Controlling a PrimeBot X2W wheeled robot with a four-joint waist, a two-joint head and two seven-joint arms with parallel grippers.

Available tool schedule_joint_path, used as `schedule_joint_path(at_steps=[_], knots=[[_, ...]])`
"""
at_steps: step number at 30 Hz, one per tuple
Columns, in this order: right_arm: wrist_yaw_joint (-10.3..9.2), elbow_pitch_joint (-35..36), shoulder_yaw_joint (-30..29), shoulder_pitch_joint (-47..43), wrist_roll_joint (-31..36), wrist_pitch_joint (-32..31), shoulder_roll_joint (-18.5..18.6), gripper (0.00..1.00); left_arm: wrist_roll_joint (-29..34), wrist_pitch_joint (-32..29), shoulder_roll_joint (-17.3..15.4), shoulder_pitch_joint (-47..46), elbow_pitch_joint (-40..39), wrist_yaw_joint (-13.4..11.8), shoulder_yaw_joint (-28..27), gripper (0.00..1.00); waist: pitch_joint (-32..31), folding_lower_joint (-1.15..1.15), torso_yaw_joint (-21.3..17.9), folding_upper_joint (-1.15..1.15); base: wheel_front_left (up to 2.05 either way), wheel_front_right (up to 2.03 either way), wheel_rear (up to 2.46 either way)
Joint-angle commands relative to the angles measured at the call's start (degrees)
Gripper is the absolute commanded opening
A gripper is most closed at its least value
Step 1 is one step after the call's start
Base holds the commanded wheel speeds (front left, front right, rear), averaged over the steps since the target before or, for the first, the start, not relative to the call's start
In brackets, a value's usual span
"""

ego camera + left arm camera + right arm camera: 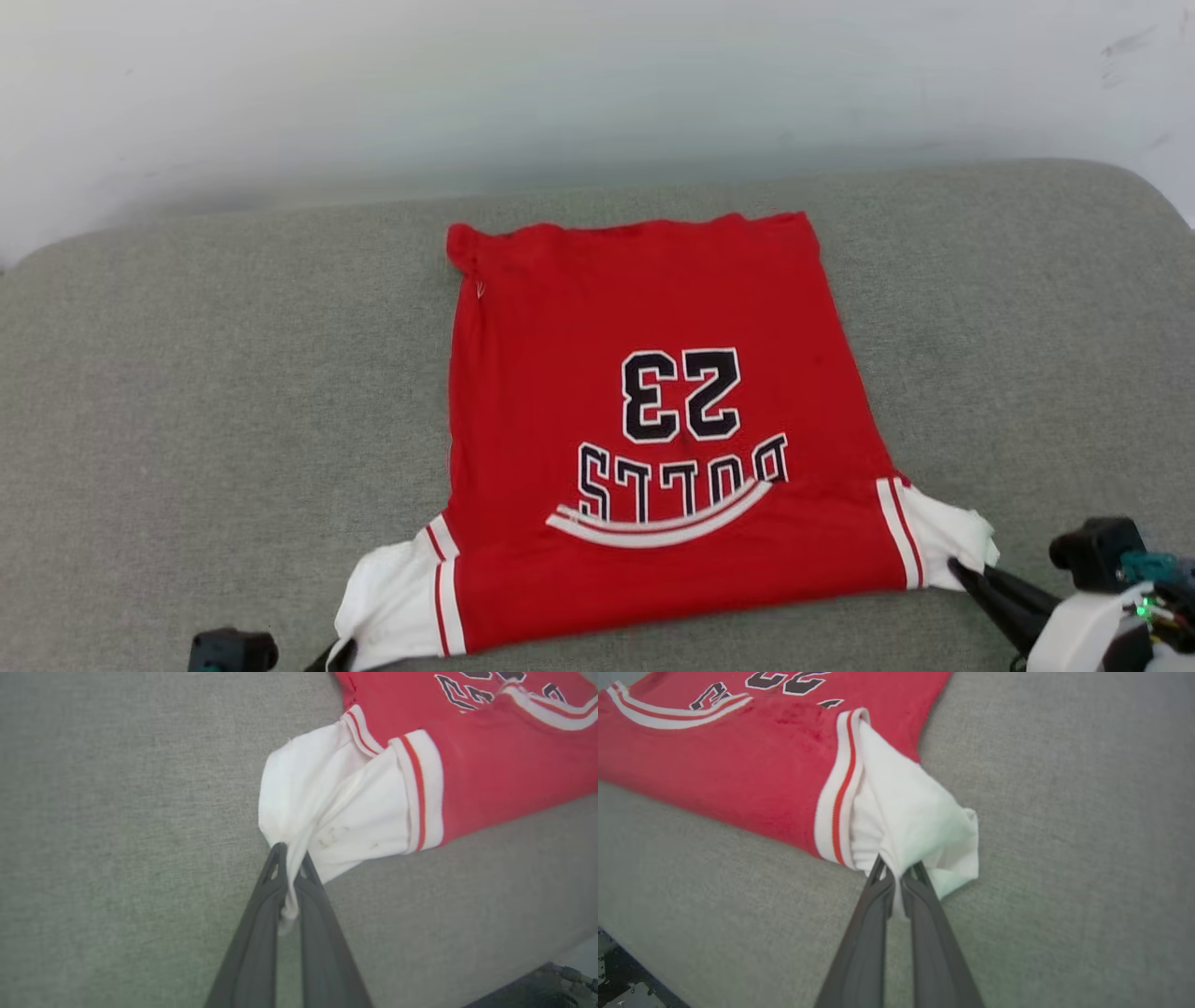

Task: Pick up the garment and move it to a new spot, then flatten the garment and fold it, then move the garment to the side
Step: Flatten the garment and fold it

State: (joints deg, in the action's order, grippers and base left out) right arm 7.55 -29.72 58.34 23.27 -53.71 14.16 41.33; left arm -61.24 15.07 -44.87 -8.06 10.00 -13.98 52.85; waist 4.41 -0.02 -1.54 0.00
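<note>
Grey cushion (187, 392), garment (560, 373) long axis front-to-back, hem far, sleeves near.

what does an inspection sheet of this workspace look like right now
surface: grey fabric cushion, bare around the jersey
job's things: jersey lying flat, "23" side up
clutter: nothing seen
grippers: left tool shut on the left sleeve; right tool shut on the right sleeve
cables: nothing seen on the cushion
surroundings: pale wall behind the cushion
</note>
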Motion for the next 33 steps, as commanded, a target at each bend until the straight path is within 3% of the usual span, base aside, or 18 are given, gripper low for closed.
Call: schedule_joint_path(at_steps=[1, 6, 7, 8, 9, 17, 21, 27, 33], knots=[[-0.12, 0.01, -1.61, -3.32, 0.59, 0.49, 0.78, 0.00, 0.55, 0.12, -0.18, 2.34, -0.57, -1.01, -0.55, 0.00, -0.69, 0.02, 0.02, 0.00, 0.00, 0.00, 0.00], [-0.12, 1.13, -6.07, -9.83, 1.96, 0.51, 0.11, 0.00, 2.13, 0.13, 0.72, 5.45, -2.31, -2.17, -1.94, 0.00, -0.65, 0.02, 0.37, 0.00, 0.00, 0.00, 0.00], [-0.12, 1.35, -7.31, -10.21, 2.39, 0.54, -0.12, 0.14, 2.43, 0.13, 0.87, 5.61, -2.62, -2.33, -2.33, 0.00, -0.53, 0.02, 0.38, 0.00, 0.00, 0.00, 0.00], [-0.12, 1.77, -8.51, -10.54, 2.98, 0.55, -0.36, 0.42, 3.02, 0.13, 0.92, 5.60, -2.95, -2.43, -2.65, 0.00, -0.42, 0.02, 0.40, 0.00, 0.00, 0.00, 0.00], [-0.12, 2.28, -9.74, -10.50, 3.82, 0.54, -0.48, 1.00, 3.63, 0.13, 0.93, 5.46, -3.28, -2.51, -3.01, 0.00, -0.30, 0.02, 0.41, 0.00, 0.00, 0.00, 0.00], [-0.08, 9.70, -21.93, -7.23, 10.72, -0.33, 1.52, 1.00, 7.06, 0.14, 1.22, 4.59, -6.26, -3.72, -5.40, 0.00, 0.61, 0.02, 0.75, 0.00, 0.00, 0.00, 0.00], [-0.08, 16.26, -30.37, -2.99, 15.45, -4.63, 3.64, 1.00, 8.97, 0.14, 1.06, 4.05, -8.43, -4.65, -6.49, 0.00, 2.28, 0.02, 1.39, 0.00, 0.00, 0.00, 0.00], [-0.09, 23.63, -35.75, 9.51, 18.78, -19.42, 5.50, 1.00, 12.37, 0.14, 0.80, 0.99, -11.63, -5.53, -6.97, 0.00, 7.88, 0.02, 4.31, 0.00, 0.00, 0.00, 0.00], [-0.08, 21.46, -30.44, 25.64, 15.79, -41.96, 6.04, 1.00, 15.02, 0.14, 1.58, -3.29, -14.03, -5.49, -7.25, 0.00, 15.10, 0.02, 7.74, 0.00, 0.00, 0.00, 0.00]])
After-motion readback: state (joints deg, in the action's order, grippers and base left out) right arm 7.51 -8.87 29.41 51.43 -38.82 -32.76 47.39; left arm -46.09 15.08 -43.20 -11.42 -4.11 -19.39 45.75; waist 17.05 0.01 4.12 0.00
